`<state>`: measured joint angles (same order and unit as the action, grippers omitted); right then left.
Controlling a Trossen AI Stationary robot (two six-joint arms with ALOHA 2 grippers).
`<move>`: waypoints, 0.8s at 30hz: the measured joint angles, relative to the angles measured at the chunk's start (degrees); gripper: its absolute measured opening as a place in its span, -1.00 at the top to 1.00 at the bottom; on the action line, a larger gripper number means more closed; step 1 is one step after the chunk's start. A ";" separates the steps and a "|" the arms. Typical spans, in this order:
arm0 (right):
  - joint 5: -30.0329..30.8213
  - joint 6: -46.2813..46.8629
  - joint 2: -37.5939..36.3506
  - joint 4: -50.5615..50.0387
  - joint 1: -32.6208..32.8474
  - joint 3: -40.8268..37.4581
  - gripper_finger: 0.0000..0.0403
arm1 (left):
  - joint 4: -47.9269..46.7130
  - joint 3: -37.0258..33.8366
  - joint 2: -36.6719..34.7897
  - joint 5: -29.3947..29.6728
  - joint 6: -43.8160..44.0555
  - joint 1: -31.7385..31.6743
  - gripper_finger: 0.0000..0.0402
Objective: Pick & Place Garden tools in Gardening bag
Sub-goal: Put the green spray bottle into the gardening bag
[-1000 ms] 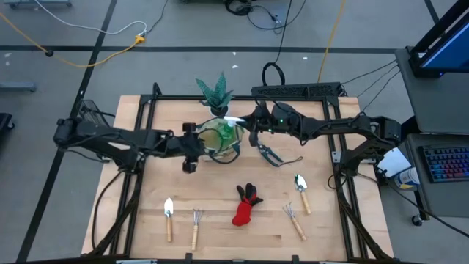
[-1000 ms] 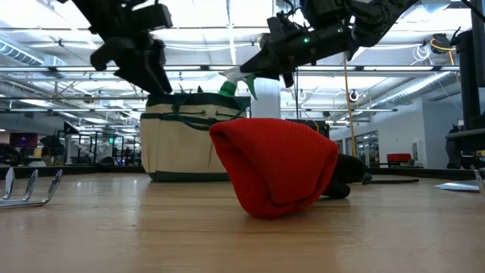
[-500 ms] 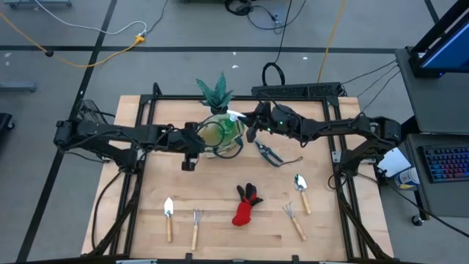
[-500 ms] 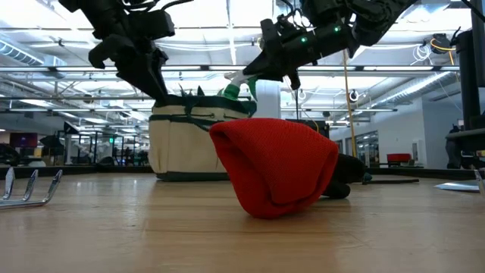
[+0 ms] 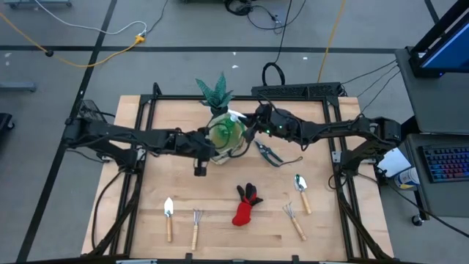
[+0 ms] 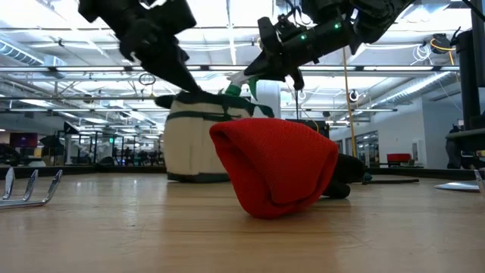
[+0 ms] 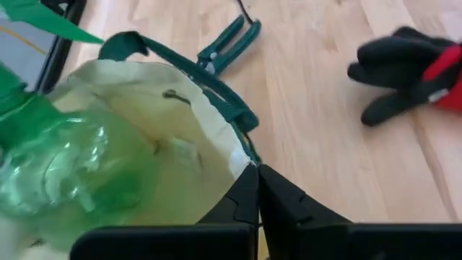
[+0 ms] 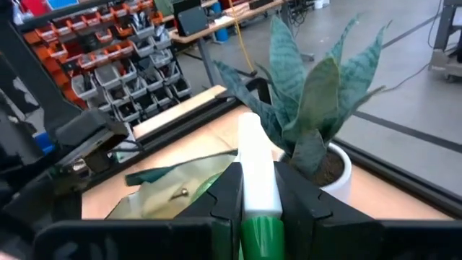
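The bag (image 5: 223, 136), near the worktop's far edge, was pinched at its rim by the clenched left gripper (image 7: 254, 186). The bottle (image 8: 258, 184) was grasped over it by the right gripper (image 8: 258, 189). A slipped rim could collapse the opening and block the bottle.

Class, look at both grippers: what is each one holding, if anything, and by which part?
The left gripper pinches the rim of the bag. The right gripper holds the spray bottle by its white neck, over the bag.

Spray bottle (image 8: 258, 195) clamped between jaws, over the bag (image 8: 170, 191), beside plant (image 8: 314, 108).
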<state>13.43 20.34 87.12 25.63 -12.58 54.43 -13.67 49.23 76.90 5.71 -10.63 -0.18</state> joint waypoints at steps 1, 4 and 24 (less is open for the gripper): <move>0.02 0.01 0.00 -0.50 0.02 0.00 0.75 | 1.41 0.00 1.11 0.08 0.41 0.23 0.96; 0.02 0.04 0.01 -1.18 0.00 0.00 0.75 | 7.67 0.00 4.41 -0.43 0.61 1.07 0.92; -0.05 1.49 -0.01 -1.97 0.22 0.00 0.75 | 28.86 -0.15 8.92 -0.78 0.27 2.01 0.87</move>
<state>13.39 21.82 87.11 23.66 -12.36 54.43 15.19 49.08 85.82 4.93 -10.36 1.83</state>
